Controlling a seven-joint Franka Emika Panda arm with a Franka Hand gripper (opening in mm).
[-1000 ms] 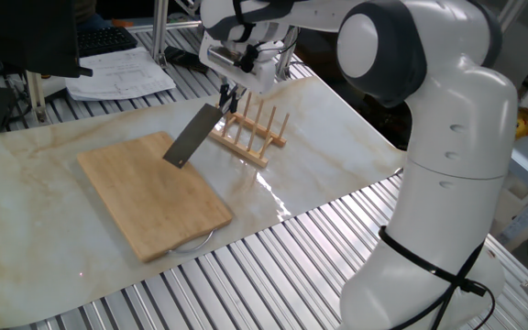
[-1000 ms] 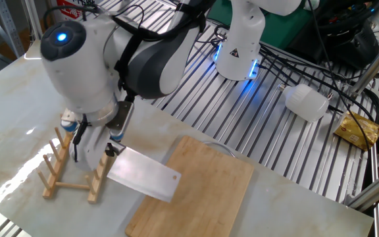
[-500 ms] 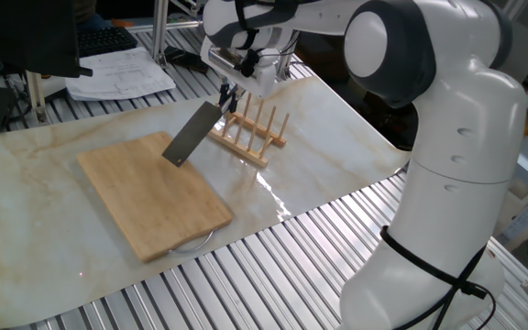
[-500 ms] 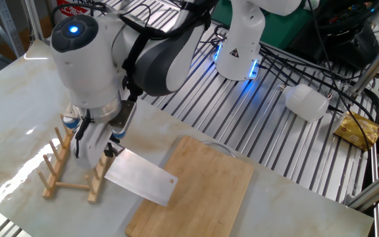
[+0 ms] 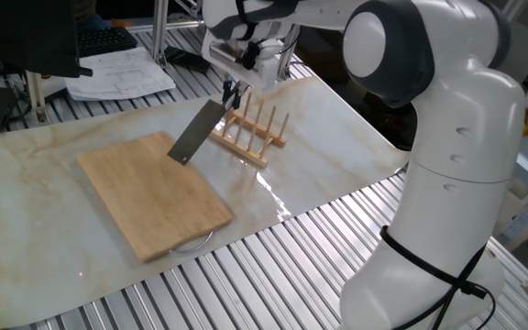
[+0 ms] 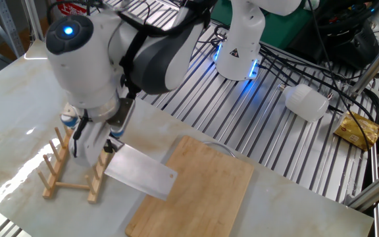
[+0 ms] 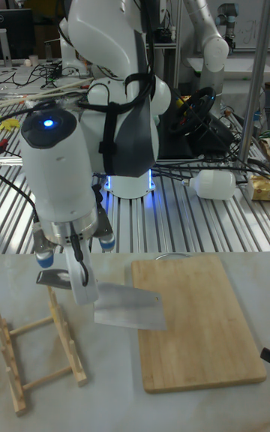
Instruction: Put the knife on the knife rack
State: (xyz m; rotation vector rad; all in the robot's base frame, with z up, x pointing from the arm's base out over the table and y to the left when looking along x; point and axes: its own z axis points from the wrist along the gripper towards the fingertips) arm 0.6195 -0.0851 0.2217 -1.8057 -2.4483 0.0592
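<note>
My gripper [image 5: 232, 92] is shut on the handle of the knife [image 5: 195, 136], a cleaver with a broad grey blade. The blade hangs tilted in the air, its far corner over the edge of the bamboo cutting board [image 5: 154, 197]. The knife rack [image 5: 250, 133], light wood with upright pegs, stands on the marble top just beside and below the gripper. In the other fixed view the knife [image 6: 140, 172] sticks out to the right of the knife rack [image 6: 68, 168], with the gripper [image 6: 108, 146] above the nearer peg row. The tall view shows the knife [image 7: 131, 307] between the knife rack [image 7: 37, 357] and the cutting board [image 7: 199, 319].
Papers [image 5: 122, 73] and a keyboard [image 5: 104, 38] lie at the back left. A white light bulb and a yellow packet [image 6: 359, 130] rest on the slatted metal top. My own arm's base [image 6: 239, 46] with a blue light stands behind.
The gripper and the knife have shifted slightly toward the knife rack; the blade still hangs tilted in the air.
</note>
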